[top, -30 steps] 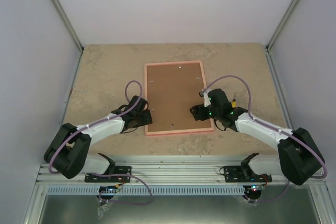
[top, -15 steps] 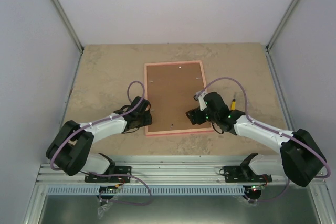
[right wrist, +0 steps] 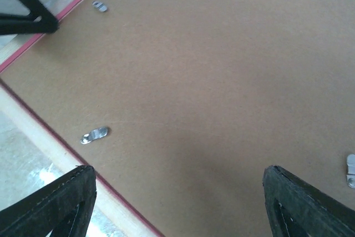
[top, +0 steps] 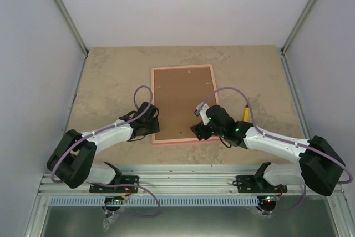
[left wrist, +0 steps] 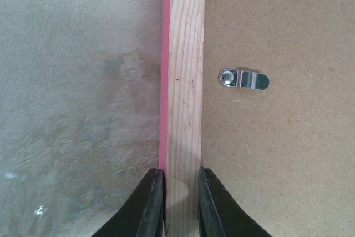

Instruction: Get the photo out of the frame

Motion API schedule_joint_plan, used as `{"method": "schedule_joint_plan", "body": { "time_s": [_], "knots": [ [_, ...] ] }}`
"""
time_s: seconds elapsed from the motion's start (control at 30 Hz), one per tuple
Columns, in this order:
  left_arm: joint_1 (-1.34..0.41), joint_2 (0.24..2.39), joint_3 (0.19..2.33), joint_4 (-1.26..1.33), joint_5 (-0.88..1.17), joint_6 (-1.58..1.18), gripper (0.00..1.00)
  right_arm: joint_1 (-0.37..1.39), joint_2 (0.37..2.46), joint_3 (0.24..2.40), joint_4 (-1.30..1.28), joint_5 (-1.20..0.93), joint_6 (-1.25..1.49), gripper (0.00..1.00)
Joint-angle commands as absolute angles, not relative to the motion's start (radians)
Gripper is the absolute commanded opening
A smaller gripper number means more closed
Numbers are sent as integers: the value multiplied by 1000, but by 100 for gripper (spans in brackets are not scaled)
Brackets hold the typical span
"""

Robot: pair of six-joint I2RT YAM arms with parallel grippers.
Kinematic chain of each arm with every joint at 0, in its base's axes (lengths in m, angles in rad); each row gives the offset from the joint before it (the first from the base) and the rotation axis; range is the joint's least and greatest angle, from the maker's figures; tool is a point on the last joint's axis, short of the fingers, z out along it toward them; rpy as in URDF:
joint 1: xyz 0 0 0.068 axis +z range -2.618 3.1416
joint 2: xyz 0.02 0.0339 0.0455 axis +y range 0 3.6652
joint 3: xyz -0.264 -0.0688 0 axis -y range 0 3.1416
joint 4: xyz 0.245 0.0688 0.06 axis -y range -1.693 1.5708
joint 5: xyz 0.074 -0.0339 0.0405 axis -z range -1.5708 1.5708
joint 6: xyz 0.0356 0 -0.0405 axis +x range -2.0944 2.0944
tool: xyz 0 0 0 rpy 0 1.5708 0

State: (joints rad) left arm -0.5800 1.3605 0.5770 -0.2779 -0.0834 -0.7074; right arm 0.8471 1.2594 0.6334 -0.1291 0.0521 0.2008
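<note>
The pink frame [top: 153,104] lies face down on the table, its brown fibreboard backing [top: 183,98] up. The photo is hidden beneath it. My left gripper [top: 153,127] is shut on the frame's left rail near the near corner; in the left wrist view the fingers [left wrist: 150,203] pinch the wooden rail [left wrist: 186,81] from both sides. My right gripper [top: 197,129] is open and empty, hovering over the backing [right wrist: 211,81] by the frame's near edge [right wrist: 44,154], jaws wide apart.
Small metal turn clips hold the backing: one beside the left rail [left wrist: 244,79], others in the right wrist view [right wrist: 95,135], [right wrist: 100,6], [right wrist: 350,169]. Beige stone-patterned table [top: 111,76] lies all round, with grey walls on three sides.
My right gripper has moved left and nearer over the backing, from the frame's right side toward the middle of its near edge. My left gripper has closed on the left rail.
</note>
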Motion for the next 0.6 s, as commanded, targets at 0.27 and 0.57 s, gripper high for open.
{"method": "schedule_joint_plan", "body": {
  "time_s": [0.27,0.57],
  "knots": [
    [-583,1283,688,-369,-154,-693,3,1138,1244,672,-141,309,69,85],
    [-583,1256,713,-395,-147,-687,3,1351,1347,688,-127,598,6,88]
  ]
}}
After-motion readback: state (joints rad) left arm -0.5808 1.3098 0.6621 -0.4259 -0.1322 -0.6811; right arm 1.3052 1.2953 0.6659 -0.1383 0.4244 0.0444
